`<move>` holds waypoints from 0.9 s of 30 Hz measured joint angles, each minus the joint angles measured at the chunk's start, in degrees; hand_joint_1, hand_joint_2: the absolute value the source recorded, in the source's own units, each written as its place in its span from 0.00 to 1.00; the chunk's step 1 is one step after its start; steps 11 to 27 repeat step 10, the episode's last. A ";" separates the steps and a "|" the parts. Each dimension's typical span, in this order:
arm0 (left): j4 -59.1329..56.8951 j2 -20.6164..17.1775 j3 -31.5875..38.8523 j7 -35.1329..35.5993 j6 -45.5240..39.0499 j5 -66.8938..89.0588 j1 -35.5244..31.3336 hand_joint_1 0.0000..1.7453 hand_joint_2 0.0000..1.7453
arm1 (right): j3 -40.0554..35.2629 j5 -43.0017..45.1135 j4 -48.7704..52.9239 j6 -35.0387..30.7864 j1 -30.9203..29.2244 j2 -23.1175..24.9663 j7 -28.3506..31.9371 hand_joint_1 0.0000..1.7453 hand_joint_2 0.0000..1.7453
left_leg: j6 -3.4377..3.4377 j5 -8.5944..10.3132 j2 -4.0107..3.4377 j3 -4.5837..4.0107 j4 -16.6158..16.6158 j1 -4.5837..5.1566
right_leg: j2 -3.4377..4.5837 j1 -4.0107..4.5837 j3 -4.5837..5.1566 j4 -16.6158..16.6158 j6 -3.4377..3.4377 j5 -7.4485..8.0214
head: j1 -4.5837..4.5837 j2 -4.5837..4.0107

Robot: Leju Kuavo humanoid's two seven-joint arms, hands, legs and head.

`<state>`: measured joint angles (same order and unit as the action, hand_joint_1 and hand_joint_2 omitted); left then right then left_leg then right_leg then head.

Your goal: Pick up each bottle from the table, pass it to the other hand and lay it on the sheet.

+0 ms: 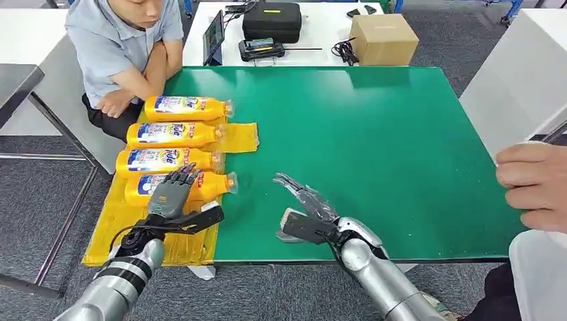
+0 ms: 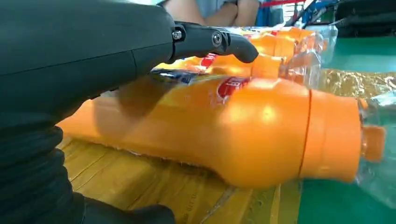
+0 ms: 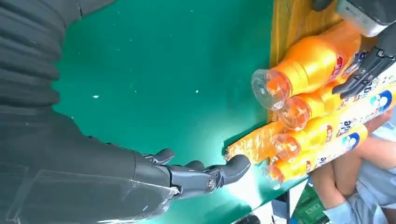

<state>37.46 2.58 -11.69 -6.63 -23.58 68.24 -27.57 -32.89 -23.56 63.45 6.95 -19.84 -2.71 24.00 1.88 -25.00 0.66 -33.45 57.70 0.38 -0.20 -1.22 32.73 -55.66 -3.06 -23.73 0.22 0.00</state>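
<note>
Several orange Tide bottles lie side by side on the yellow sheet (image 1: 120,224) at the left of the green table (image 1: 374,134). The nearest bottle (image 1: 212,184) (image 2: 243,135) (image 3: 308,63) rests flat on the sheet, cap toward the table's middle. My left hand (image 1: 170,197) (image 2: 70,60) hovers over its body with the fingers stretched out above it and the thumb apart, gripping nothing. My right hand (image 1: 307,210) (image 3: 140,177) is open over bare green mat near the front edge, well right of the bottles.
A person sits at the back left (image 1: 127,47), arms by the farthest bottle. Another person's hand (image 1: 535,184) rests at the table's right edge. Behind the table are a black case (image 1: 271,21), a tablet (image 1: 214,39) and a cardboard box (image 1: 384,39).
</note>
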 measured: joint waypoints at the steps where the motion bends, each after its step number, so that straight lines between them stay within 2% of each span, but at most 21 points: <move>1: -0.26 0.02 -0.04 0.27 0.00 0.00 -0.18 0.00 1.00 | 0.02 0.02 0.00 0.00 0.00 -0.02 0.00 0.00 1.00 | 0.00 0.00 0.00 0.02 0.00 0.00 | 0.00 0.00 -0.01 0.00 0.00 0.00 | 0.02 0.00; 27: -1.47 0.04 -1.31 1.84 -0.46 0.70 -0.95 0.00 1.00 | 0.42 0.04 0.00 0.00 0.15 -0.20 0.00 0.00 1.00 | -0.06 0.10 -0.01 0.13 -0.01 0.00 | 0.01 0.00 -0.12 0.00 0.01 0.04 | 0.02 0.00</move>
